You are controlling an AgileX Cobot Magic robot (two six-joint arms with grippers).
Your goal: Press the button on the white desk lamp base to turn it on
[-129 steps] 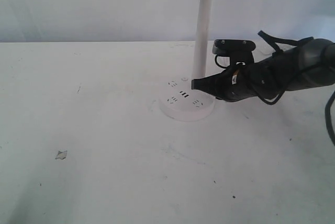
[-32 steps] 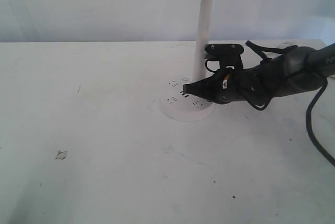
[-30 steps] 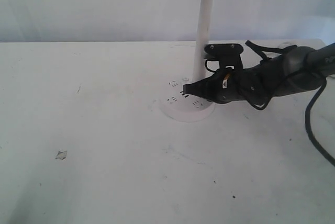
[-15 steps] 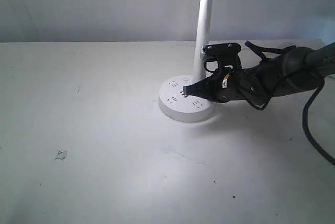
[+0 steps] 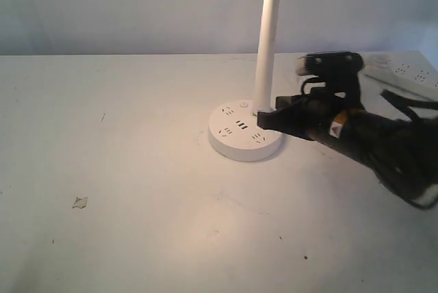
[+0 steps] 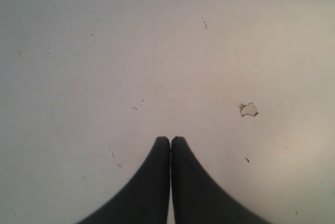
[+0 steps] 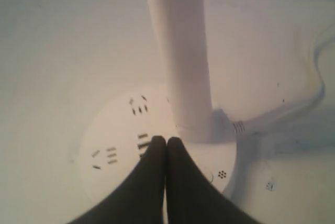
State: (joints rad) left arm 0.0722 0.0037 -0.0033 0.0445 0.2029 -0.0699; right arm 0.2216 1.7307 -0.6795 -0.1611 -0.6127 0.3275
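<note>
The white desk lamp (image 5: 268,33) stands at the table's middle back, lit, throwing warm light on the table. Its round white desk lamp base (image 5: 236,135) (image 7: 118,135) shows socket slots and three dark USB ports. My right gripper (image 5: 262,119) (image 7: 166,141) is shut and empty, its tip hovering over the base's right side beside the pole (image 7: 178,51). My left gripper (image 6: 170,140) is shut over bare table, far from the lamp and not seen in the exterior view.
A long white power strip (image 5: 404,70) lies at the back right. The lamp's white cord (image 7: 293,103) runs off from the base. A small paper scrap (image 5: 80,202) (image 6: 248,110) lies front left on the white table (image 5: 137,224).
The lamp came on about half a second ago. My right gripper has since pulled back to the right and lifted off the base's top. The left has no earlier view.
</note>
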